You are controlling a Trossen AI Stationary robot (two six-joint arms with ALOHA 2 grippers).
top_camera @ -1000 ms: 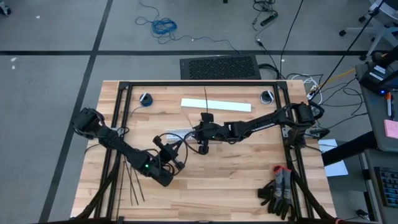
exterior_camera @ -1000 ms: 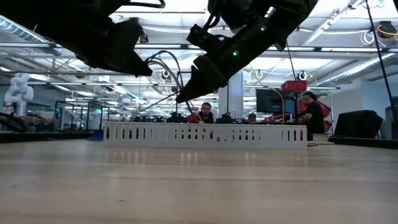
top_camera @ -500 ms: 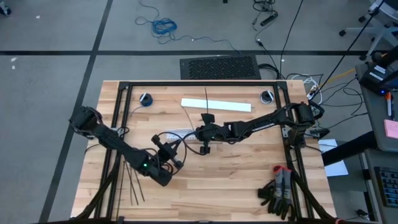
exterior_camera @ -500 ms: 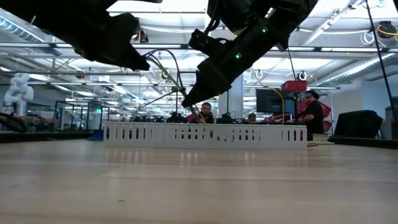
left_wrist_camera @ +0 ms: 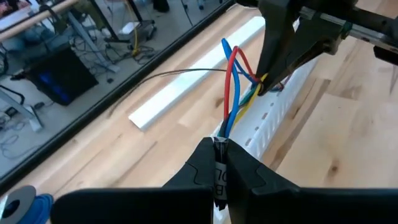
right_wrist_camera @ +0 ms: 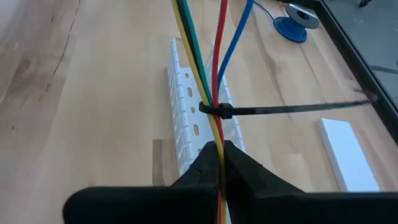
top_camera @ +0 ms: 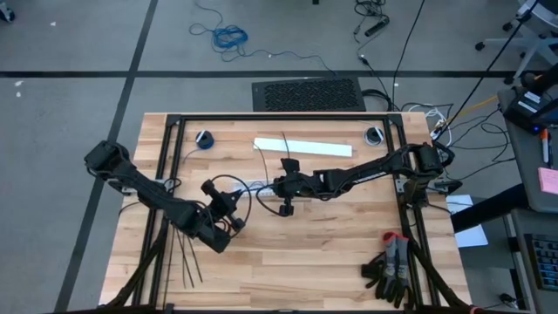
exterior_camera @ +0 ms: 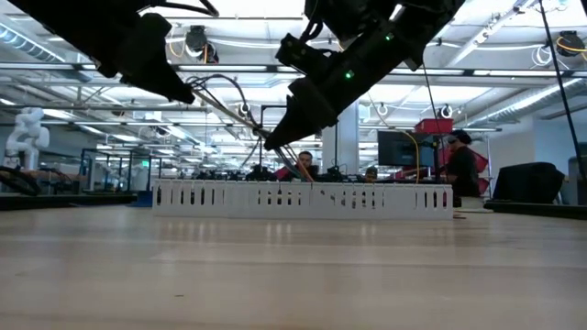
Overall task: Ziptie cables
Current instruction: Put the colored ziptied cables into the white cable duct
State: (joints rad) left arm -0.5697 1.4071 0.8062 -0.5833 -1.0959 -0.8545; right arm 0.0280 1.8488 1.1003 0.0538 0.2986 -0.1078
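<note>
Light is bright and even throughout, coming from long ceiling strip lights (exterior_camera: pixel 275 41) that show in the low view and glare white along the top. Against them both arms turn to near-black silhouettes. From above, the wooden bench (top_camera: pixel 331 253) is evenly lit, with only faint, soft shadows under the arms and no glare. In the low view the near bench surface is blurred; the room behind is sharper. In the wrist views the dark fingers (right_wrist_camera: pixel 211 168) close to the lens are soft, the coloured wires (right_wrist_camera: pixel 214 68) reasonably crisp, and the far corners slightly blurred.
</note>
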